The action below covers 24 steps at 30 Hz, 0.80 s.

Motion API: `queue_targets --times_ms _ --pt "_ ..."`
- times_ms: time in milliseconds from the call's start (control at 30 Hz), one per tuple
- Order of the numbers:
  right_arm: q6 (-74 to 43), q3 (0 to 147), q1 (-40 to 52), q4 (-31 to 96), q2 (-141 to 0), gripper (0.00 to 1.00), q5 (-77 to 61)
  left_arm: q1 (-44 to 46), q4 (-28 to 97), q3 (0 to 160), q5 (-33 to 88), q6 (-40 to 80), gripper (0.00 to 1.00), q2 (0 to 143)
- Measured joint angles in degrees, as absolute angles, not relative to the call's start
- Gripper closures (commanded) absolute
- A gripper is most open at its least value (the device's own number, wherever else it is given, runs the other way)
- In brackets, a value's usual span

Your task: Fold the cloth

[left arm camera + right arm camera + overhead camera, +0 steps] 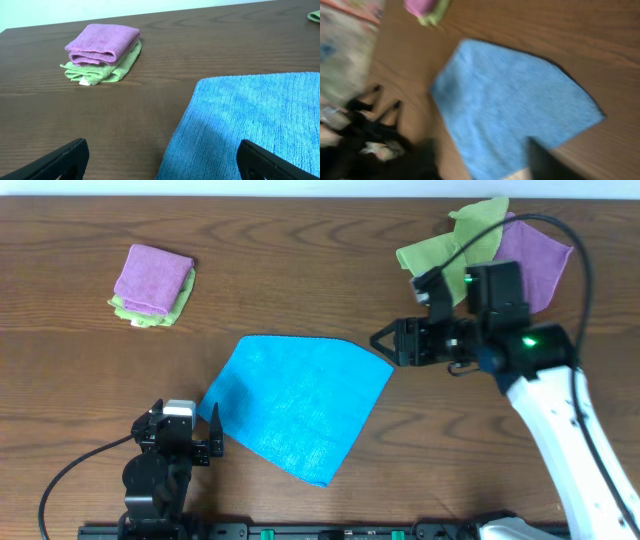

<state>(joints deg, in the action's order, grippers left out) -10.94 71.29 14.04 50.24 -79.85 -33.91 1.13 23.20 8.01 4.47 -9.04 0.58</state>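
Observation:
The sky-blue cloth (298,402) lies flat and unfolded on the table, turned like a diamond. It also shows in the left wrist view (250,120) and, blurred, in the right wrist view (510,105). My left gripper (182,438) is open and empty at the cloth's near-left corner, its fingers (160,162) spread over the cloth's edge. My right gripper (385,340) is open and empty, just off the cloth's far-right corner; its fingers (485,162) are high above the table.
A folded purple cloth on a folded lime-green cloth (153,283) sits at the far left, also in the left wrist view (102,50). A loose lime-green cloth (450,245) and a purple cloth (535,255) lie at the far right, behind the right arm.

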Motion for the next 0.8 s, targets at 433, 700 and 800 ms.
queue_targets --times_ms 433,700,800 --pt "-8.1 71.2 27.9 35.1 -98.2 0.99 -27.9 1.1 23.2 8.0 4.5 -9.0 0.05 0.6" --pt "-14.5 71.2 35.8 17.5 -106.2 0.99 -20.2 1.1 23.2 8.0 4.5 -9.0 0.04 0.6" --pt "-15.8 71.2 37.6 14.5 -108.7 0.98 -18.1 1.1 23.2 8.0 4.5 -9.0 0.05 0.6"
